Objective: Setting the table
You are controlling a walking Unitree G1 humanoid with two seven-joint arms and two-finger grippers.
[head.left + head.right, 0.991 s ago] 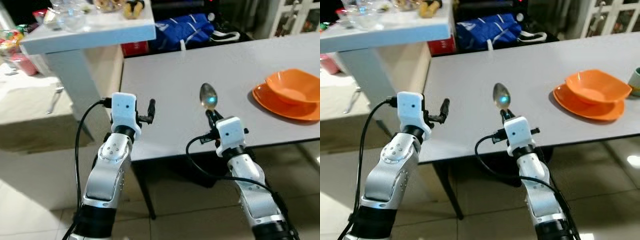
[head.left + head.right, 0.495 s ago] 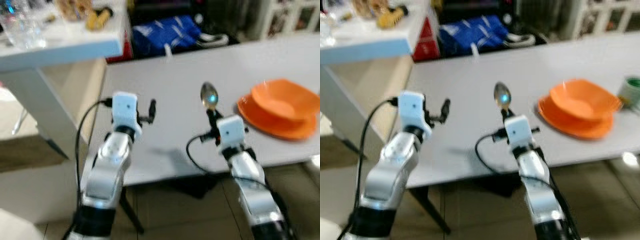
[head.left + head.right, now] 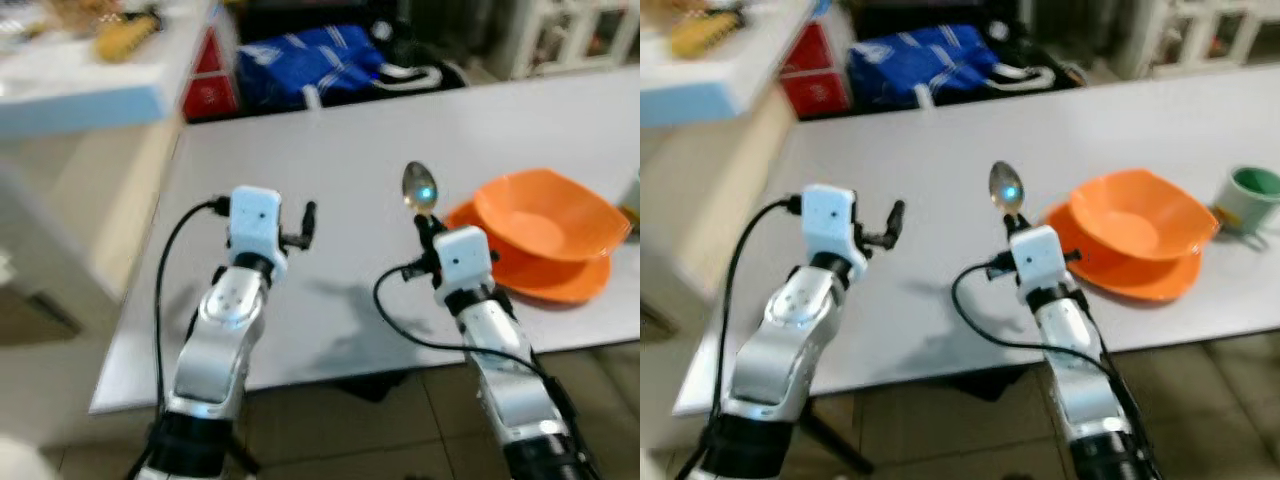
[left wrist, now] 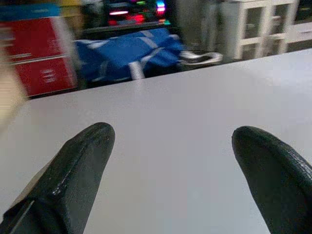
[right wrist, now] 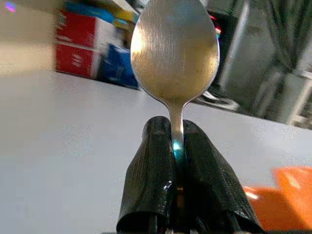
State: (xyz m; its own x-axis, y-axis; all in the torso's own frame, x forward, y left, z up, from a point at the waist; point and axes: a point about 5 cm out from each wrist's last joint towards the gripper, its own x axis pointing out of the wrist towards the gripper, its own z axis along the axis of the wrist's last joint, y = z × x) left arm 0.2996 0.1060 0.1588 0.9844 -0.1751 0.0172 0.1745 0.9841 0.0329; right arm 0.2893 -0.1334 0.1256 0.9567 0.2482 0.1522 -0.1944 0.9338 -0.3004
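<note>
right wrist view: spoon (image 5: 174, 53) between fingers (image 5: 148, 180)

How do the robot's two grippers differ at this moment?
The left gripper is open, its black fingers wide apart with nothing between them; the right gripper is shut on the handle of a silver metal spoon, bowl end out. The right one sits beside the orange bowl and orange plate; the left is well away. Both hover above the grey table.

grey table (image 3: 330, 140) | blue bag (image 3: 300, 62) beyond | white cabinet (image 4: 253, 22) | tiled floor (image 3: 400, 430)
</note>
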